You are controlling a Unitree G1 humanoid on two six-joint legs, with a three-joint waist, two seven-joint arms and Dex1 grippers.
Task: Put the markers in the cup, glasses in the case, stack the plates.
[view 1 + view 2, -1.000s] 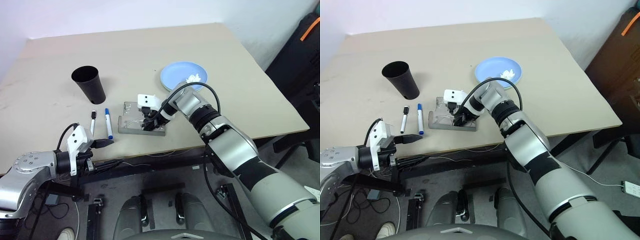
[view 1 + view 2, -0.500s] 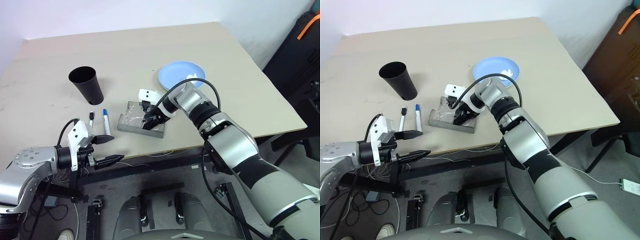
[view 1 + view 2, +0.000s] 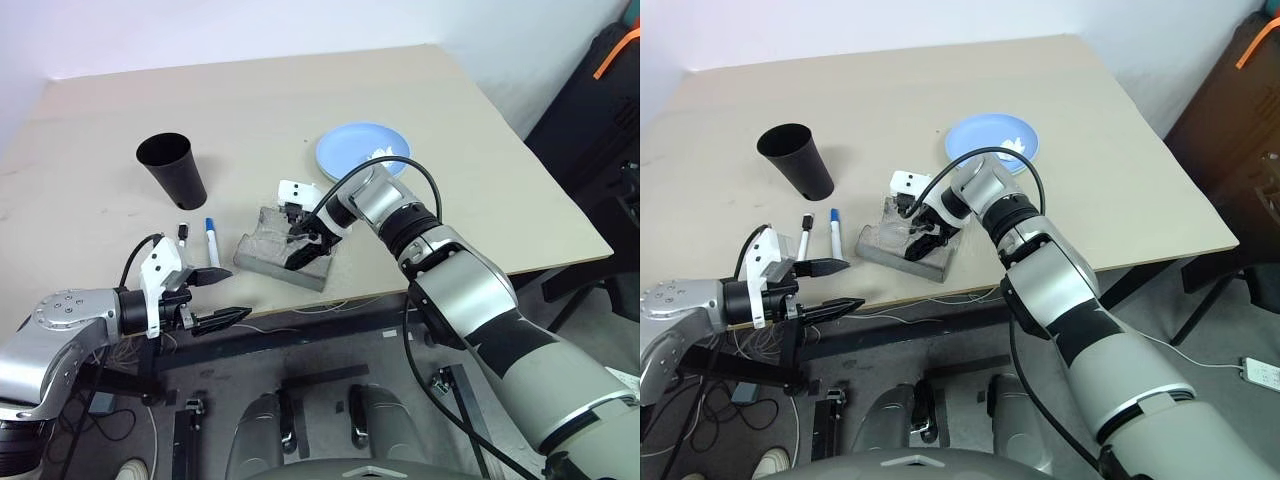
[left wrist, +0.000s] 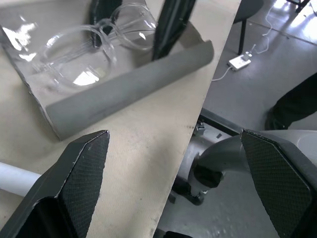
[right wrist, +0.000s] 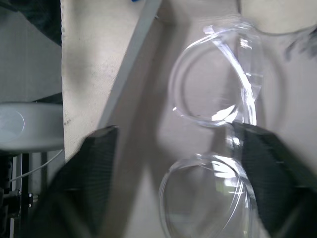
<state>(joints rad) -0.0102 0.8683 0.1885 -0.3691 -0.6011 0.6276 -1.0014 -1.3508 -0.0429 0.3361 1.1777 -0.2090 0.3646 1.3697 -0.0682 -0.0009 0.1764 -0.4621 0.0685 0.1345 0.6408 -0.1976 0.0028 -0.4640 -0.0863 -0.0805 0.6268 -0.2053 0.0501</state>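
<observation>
Right pincer [image 3: 923,232], its two black fingers spread wide and gripping nothing, hangs inside the open grey fabric glasses case [image 3: 902,250] near the table's front edge. Clear transparent plastic eyeglasses [image 5: 213,144] lie loose in the case tray, directly under and between those fingers. Judged risk: a fingertip lifting out could catch the frame and drag it back out, or tip the case off the edge. Left pincer [image 3: 830,286] gapes wide too, empty, over the table edge
</observation>
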